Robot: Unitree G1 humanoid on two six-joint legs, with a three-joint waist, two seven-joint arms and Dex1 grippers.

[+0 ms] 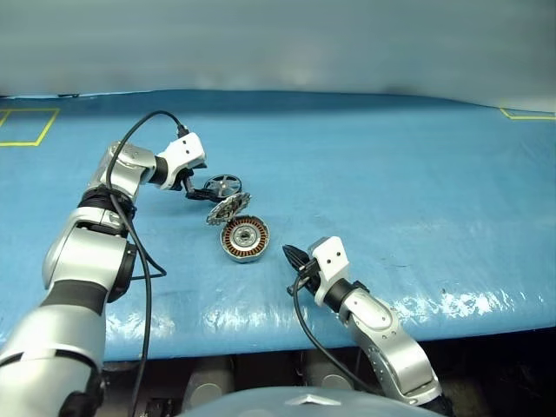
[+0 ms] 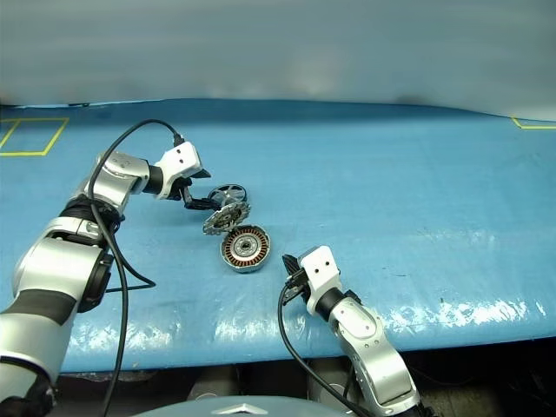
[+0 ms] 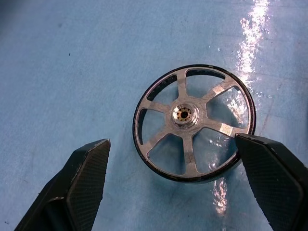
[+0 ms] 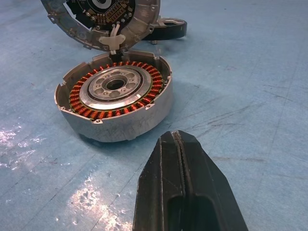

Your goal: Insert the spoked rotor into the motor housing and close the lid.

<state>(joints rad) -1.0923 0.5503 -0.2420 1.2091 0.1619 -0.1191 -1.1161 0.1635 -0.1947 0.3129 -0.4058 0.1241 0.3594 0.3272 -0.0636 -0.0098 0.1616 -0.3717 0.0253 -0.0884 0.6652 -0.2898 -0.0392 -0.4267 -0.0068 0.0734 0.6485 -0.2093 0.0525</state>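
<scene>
Left claw (image 3: 173,185): fingers wide apart, nothing between the pads yet. The spoked rotor (image 3: 194,123) lies tilted on the blue surface (image 1: 391,165) just ahead of this claw, on the line between the two fingers; one finger (image 3: 274,175) sits at the rim, the other (image 3: 86,180) stands clear of it. Whether the near finger touches the rim, cannot tell.

Rotor orientation: round, so no long axis in plan. Its hub axis leans off vertical, spoked face upward. A grip across the rim would work from any side.

Right claw (image 4: 179,144): fingers pressed together, empty, resting low and aimed at the motor housing (image 4: 115,98), which sits just ahead of it, open side up, copper windings exposed. The lid (image 4: 103,21) stands tilted up from the housing's far edge, between housing and rotor.

Judgement: the left claw is much the nearer to the rotor; the pick-up falls to it.
</scene>
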